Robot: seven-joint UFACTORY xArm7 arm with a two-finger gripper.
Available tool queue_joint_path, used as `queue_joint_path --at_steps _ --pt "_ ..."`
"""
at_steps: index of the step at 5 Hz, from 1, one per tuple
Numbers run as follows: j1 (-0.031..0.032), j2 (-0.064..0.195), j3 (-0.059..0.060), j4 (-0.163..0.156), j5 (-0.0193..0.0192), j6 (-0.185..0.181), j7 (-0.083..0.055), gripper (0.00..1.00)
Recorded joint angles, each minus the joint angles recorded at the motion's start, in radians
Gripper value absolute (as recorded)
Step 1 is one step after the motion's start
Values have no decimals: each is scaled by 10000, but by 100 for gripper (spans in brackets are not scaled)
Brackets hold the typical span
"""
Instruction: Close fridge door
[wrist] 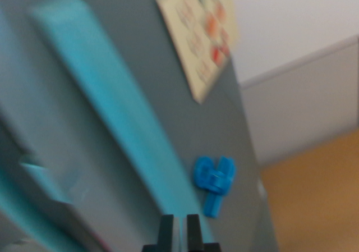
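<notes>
My end effector [179, 229], fingers nearly together and empty, sits by the door [112, 95] handle [118, 117] to push.

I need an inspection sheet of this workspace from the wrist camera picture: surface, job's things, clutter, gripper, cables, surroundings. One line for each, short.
Surface: grey fridge door fills most of the view, seen tilted; the picture is blurred.
Job's things: turquoise handle runs as a long bar along the door face. Whether the door is fully closed cannot be told from this view.
Clutter: a paper card with red marks is stuck near the top of the door; a blue magnet sits lower, beside the handle.
Gripper: gripper at the bottom edge, two dark fingertips close together with a thin gap, holding nothing visible.
Cables: nothing seen.
Surroundings: pale wall with a grey lower band, and orange-brown floor at the wrist view's right.
</notes>
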Motion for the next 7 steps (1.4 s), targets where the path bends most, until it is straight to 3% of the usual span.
queue_joint_path --at_steps 1,2,3,4,5,6,7 --pt "0 945 -139 319 0 -1 0 100" --pt "0 945 -139 319 0 -1 0 100" --pt "0 1861 -143 883 0 -1 0 100" --pt "0 1861 -143 883 0 -1 0 100" --pt "6 2537 -90 1293 0 -2 0 100" --pt "6 2537 -90 1293 0 -2 0 100" --pt "8 2928 249 1386 0 -2 0 100"
